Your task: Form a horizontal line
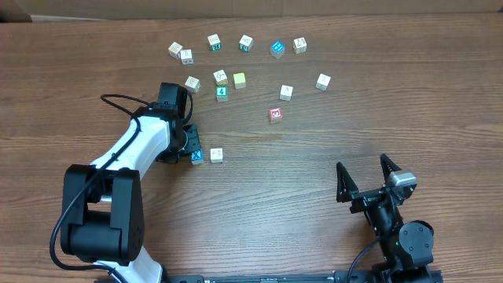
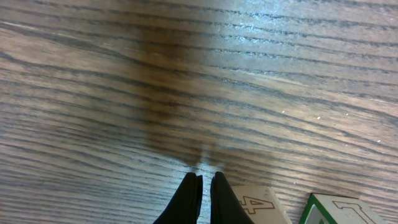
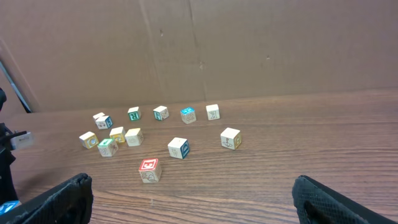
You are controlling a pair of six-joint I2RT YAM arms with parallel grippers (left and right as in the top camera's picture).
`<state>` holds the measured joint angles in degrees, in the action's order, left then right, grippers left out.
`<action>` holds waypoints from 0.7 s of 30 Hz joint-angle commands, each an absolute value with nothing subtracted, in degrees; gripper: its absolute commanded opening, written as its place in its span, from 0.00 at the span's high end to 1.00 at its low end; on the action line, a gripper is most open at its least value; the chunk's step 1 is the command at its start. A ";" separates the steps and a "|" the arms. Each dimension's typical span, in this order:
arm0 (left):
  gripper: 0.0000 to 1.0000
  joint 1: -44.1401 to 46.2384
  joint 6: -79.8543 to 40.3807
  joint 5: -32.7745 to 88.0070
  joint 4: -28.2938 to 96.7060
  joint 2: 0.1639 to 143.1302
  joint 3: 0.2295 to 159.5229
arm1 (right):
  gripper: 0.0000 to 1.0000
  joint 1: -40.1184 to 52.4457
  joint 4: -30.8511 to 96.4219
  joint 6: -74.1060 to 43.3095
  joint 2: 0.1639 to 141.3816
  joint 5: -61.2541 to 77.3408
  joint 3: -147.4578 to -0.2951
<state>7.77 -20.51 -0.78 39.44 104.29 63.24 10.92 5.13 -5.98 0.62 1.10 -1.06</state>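
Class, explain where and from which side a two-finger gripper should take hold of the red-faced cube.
Grip two opposite side faces of the red-faced cube, coming straight down from above. It sits flat on the table with no neighbour touching, so both sides look free.

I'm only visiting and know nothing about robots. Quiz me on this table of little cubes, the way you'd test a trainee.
1. True or false: the right arm's jaws stand wide open, with nothing between them.
2. Which cube lies closest to the left arm's jaws?
A. the red-faced wooden cube
B. the small blue wooden letter cube
C. the yellow-green wooden cube
3. Fill in: seen from overhead, the pale cream wooden cube next to that blue cube lies on its ___ side.

Key: 1 true; 2 B; 3 right.
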 commanded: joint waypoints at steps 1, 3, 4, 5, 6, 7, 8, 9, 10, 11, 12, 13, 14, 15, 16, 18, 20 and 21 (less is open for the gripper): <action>0.96 7.94 -19.20 0.05 39.62 104.92 62.98 | 0.00 10.79 4.80 -5.91 0.14 1.15 -0.47; 0.96 7.94 -19.22 0.10 39.59 104.95 62.98 | 0.00 10.79 4.80 -5.91 0.14 1.15 -0.47; 0.96 7.97 -19.22 0.12 39.59 104.95 62.98 | 0.00 10.79 4.80 -5.91 0.14 1.15 -0.47; 0.96 7.99 -19.22 0.23 39.62 104.95 62.98 | 0.00 10.79 4.80 -5.91 0.14 1.15 -0.47; 0.96 8.03 -19.22 0.30 39.62 104.95 62.98 | 0.00 10.79 4.80 -5.91 0.14 1.15 -0.47; 0.96 8.08 -19.22 0.30 39.62 104.95 62.98 | 0.00 10.79 4.80 -5.91 0.14 1.15 -0.47; 0.95 8.16 -19.22 0.27 39.62 104.95 62.98 | 0.00 10.79 4.80 -5.91 0.14 1.15 -0.47; 0.96 8.25 -19.22 0.25 39.57 104.95 62.98 | 0.00 10.79 4.80 -5.91 0.14 1.15 -0.47; 0.96 8.32 -19.22 0.27 39.48 104.95 62.98 | 0.00 10.79 4.80 -5.91 0.14 1.15 -0.47; 0.96 8.36 -19.25 0.30 39.35 104.95 62.98 | 0.00 10.79 4.80 -5.91 0.14 1.15 -0.47; 0.96 8.38 -19.25 0.30 39.22 104.95 62.98 | 0.00 10.79 4.80 -5.91 0.14 1.15 -0.47; 0.96 8.40 -19.25 0.38 39.13 104.95 62.98 | 0.00 10.79 4.80 -5.91 0.14 1.15 -0.47; 0.96 8.40 -19.25 0.75 38.92 104.95 62.98 | 0.00 10.79 4.80 -5.91 0.14 1.15 -0.47; 0.96 8.40 -19.25 1.10 38.70 104.95 62.98 | 0.00 10.79 4.80 -5.91 0.14 1.15 -0.47; 0.96 8.40 -19.25 1.10 38.52 104.95 62.98 | 0.00 10.79 4.80 -5.91 0.14 1.15 -0.47; 0.96 8.40 -19.25 1.08 38.54 104.95 62.98 | 0.00 10.79 4.80 -5.91 0.14 1.15 -0.47; 0.96 8.40 -19.22 1.10 38.61 104.95 62.98 | 0.00 10.79 4.80 -5.91 0.14 1.15 -0.47; 0.96 8.40 -19.22 1.10 38.72 104.95 62.98 | 0.00 10.79 4.80 -5.91 0.14 1.15 -0.47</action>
<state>7.88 -20.51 0.30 38.76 104.29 63.24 10.92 5.13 -5.98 0.62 1.13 -1.06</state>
